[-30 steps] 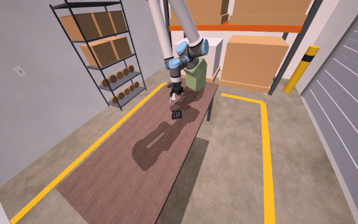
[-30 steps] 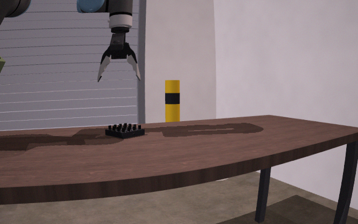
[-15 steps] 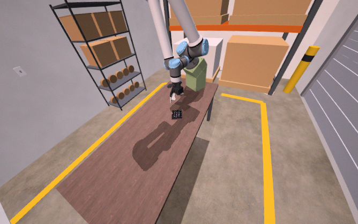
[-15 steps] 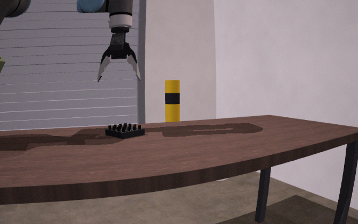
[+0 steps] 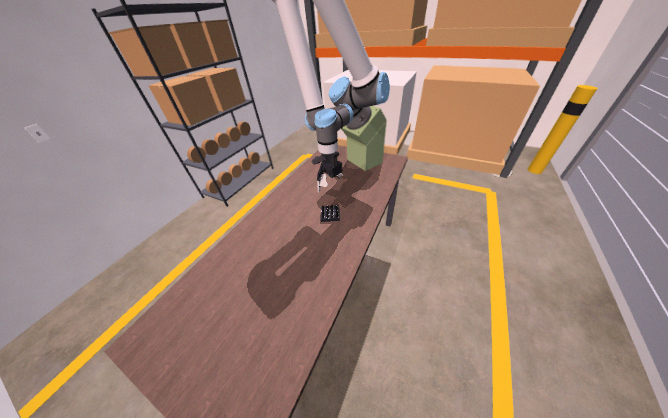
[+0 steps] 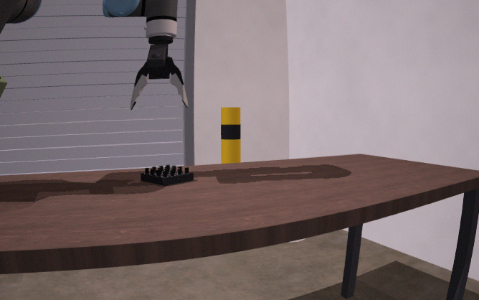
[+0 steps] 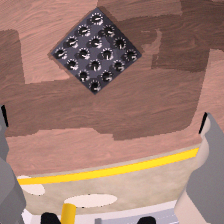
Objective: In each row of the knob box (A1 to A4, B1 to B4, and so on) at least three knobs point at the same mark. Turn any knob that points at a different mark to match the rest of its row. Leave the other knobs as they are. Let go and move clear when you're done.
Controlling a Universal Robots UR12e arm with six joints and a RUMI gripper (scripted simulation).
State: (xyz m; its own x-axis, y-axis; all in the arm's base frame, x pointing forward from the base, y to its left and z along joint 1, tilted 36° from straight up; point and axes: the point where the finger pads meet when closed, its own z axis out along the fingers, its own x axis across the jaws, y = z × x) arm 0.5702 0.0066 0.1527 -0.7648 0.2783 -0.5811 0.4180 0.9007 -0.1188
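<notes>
In the exterior view, the black-and-grey two-jaw gripper point(image 5: 330, 183) point(image 6: 159, 108) point(image 7: 103, 110) hangs wide open at upper left, above the square black knob box point(image 5: 330, 220) point(image 6: 166, 180) point(image 7: 90, 47), which sits left of centre on the brown wooden table point(image 5: 210, 310) point(image 6: 229, 212) point(image 7: 100, 152); a yellow-and-black post point(image 5: 550, 142) point(image 6: 230, 151) point(image 7: 68, 214) stands right of both.

No visible change across the last second.
Between the earlier top and exterior pictures and the present ones, no shift in place, pose or opening could be made out anywhere in the frame. Any turn of a single knob was too small to tell at the lower left of centre in the exterior view or near the middle of the top view. The wrist view could not be compared.
</notes>
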